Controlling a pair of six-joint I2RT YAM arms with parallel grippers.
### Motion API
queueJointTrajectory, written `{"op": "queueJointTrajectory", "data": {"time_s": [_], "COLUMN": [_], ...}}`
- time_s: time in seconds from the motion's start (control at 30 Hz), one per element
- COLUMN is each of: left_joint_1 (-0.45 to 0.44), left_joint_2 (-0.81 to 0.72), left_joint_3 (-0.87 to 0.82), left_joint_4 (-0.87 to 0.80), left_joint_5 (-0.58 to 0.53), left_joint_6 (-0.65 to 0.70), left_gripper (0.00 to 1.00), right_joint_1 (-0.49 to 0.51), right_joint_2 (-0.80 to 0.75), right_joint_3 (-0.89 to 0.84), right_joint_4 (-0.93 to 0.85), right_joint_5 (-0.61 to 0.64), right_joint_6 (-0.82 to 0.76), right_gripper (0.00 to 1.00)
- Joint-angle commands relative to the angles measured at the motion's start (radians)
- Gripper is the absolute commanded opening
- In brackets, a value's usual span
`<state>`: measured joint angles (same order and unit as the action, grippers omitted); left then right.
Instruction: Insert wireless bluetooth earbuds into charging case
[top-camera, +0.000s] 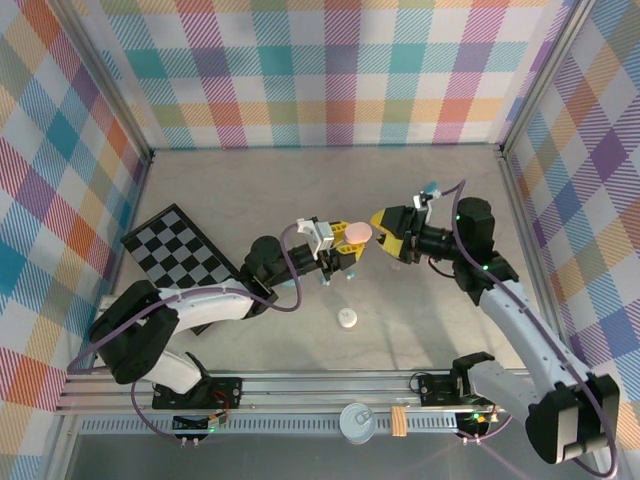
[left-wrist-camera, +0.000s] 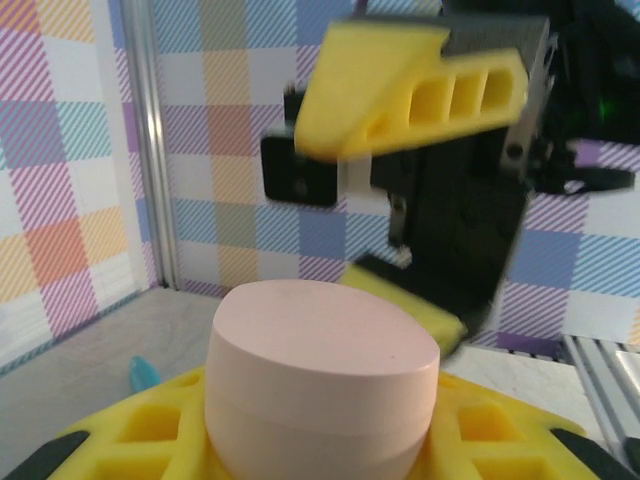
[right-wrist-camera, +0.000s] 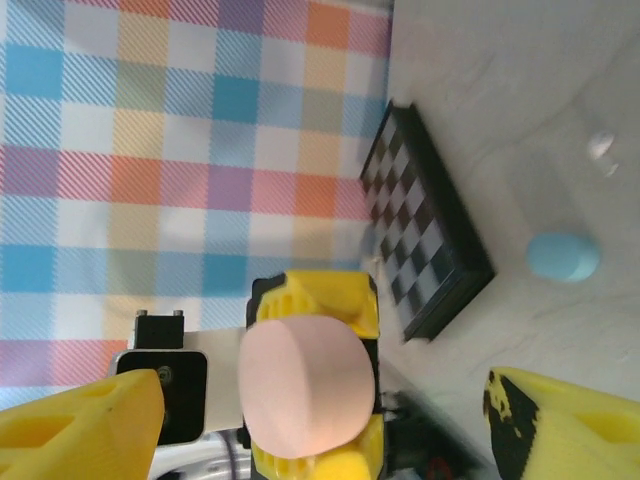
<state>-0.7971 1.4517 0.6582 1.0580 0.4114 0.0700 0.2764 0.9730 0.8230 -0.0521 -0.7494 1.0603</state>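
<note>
Over the middle of the desk, seen from above, the left claw pinches a pink case and presents it to the right claw. That claw faces it from just beside, spread, with nothing between its fingers. A white puck lies on the desk nearer the bases, and a board lies off to the left.

From the left wrist, the case sits between that claw's yellow fingers, gripped low. A seam runs round it and the lid looks shut. The right claw stands straight beyond it, one finger high, one low.

From the right wrist, the case's broad oval face is seen at an angle. It is centred between the two spread fingers and just ahead of their tips. Well beyond, on the desk, lie a blue pebble and a white speck. The speck is perhaps a bud, but too small to be sure.

I judge the right arm the one placed to act. The move turns on that straight-ahead line: a short advance would put the case inside its span, to open the lid before any bud goes in.
</note>
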Motion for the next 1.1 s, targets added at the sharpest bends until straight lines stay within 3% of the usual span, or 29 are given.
{"op": "queueJointTrajectory", "data": {"time_s": [0.0,0.13,0.23,0.4,0.63,1.07], "left_joint_1": [0.034,0.081,0.109,0.133,0.141,0.141], "left_joint_2": [-0.053,-0.076,-0.086,-0.108,-0.14,-0.158], "left_joint_3": [-0.029,-0.05,-0.061,-0.09,-0.098,-0.106], "left_joint_4": [-0.018,0.007,0.023,0.036,0.011,0.012], "left_joint_5": [0.095,0.169,0.208,0.253,0.317,0.365], "left_joint_6": [-0.043,-0.126,-0.167,-0.19,-0.206,-0.211], "left_gripper": [0.36,0.35,0.35,0.34,0.34,0.34], "right_joint_1": [0.004,0.029,0.091,0.198,0.286,0.29], "right_joint_2": [-0.056,-0.062,-0.083,-0.069,0.049,0.085], "right_joint_3": [0.113,0.177,0.2,0.187,0.235,0.244], "right_joint_4": [-0.328,-0.411,-0.457,-0.437,-0.377,-0.264], "right_joint_5": [0.12,0.074,0.169,0.223,0.224,0.407], "right_joint_6": [-0.394,-0.686,-0.907,-1.235,-1.333,-1.215], "right_gripper": [0.86,0.9,0.93,0.91,0.91,0.91]}}
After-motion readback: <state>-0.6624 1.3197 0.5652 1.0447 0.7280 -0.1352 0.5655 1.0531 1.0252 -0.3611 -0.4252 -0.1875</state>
